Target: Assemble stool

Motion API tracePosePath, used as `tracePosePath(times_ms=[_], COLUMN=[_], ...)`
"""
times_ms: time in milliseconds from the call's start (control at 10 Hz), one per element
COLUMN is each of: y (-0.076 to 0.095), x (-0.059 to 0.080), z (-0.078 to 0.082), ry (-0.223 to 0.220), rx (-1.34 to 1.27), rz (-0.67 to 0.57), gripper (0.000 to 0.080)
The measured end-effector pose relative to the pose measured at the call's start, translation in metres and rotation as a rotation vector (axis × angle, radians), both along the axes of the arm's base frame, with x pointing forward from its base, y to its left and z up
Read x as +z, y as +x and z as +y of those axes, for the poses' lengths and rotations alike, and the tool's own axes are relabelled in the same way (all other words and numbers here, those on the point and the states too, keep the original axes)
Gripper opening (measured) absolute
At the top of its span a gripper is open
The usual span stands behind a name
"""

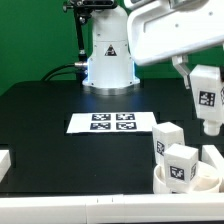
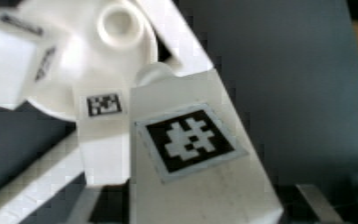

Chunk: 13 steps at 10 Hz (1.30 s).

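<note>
My gripper point(image 1: 197, 80) is at the exterior view's right, shut on a white block leg point(image 1: 207, 102) with a black-and-white tag, held upright in the air. Below it and toward the exterior view's left, the round white seat disc point(image 1: 205, 182) lies on the black table with two tagged legs point(image 1: 168, 140) point(image 1: 182, 163) standing in it. In the wrist view the held leg point(image 2: 190, 140) fills the middle between my gripper's point(image 2: 204, 208) two dark fingers point(image 2: 322, 205). Beyond it are the white seat and another leg point(image 2: 16, 60), partly hidden.
The marker board point(image 1: 112, 122) lies flat mid-table in front of the robot base point(image 1: 108, 60). A white rail point(image 1: 6, 163) sits at the table's left edge and another white edge point(image 1: 80, 205) runs along the front.
</note>
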State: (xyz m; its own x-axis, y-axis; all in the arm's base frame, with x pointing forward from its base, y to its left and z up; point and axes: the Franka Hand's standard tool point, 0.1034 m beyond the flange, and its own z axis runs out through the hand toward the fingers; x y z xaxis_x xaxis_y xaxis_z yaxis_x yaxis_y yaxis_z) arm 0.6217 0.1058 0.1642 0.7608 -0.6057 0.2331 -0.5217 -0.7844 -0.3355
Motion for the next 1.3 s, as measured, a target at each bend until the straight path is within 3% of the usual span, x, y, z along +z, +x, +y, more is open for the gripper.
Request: tracePosePath(times_ms=[100, 300, 700, 800, 1300], y=[-0.004, -0.003, -0.003, -0.001, -0.011], x=[-0.009, -0.013, -0.015, -0.020, -0.049], z=[0.008, 0.023, 0.018, 0.009, 0.010], ry=[-0.002, 0.018, 0.006, -0.023, -0.058], rx=[-0.010, -0.068, -0.052, -0.048, -0.043], rz=[0.003, -0.009, -0.011, -0.051, -0.052], gripper=[0.0328, 0.0328, 0.0328, 0.0328, 0.0328])
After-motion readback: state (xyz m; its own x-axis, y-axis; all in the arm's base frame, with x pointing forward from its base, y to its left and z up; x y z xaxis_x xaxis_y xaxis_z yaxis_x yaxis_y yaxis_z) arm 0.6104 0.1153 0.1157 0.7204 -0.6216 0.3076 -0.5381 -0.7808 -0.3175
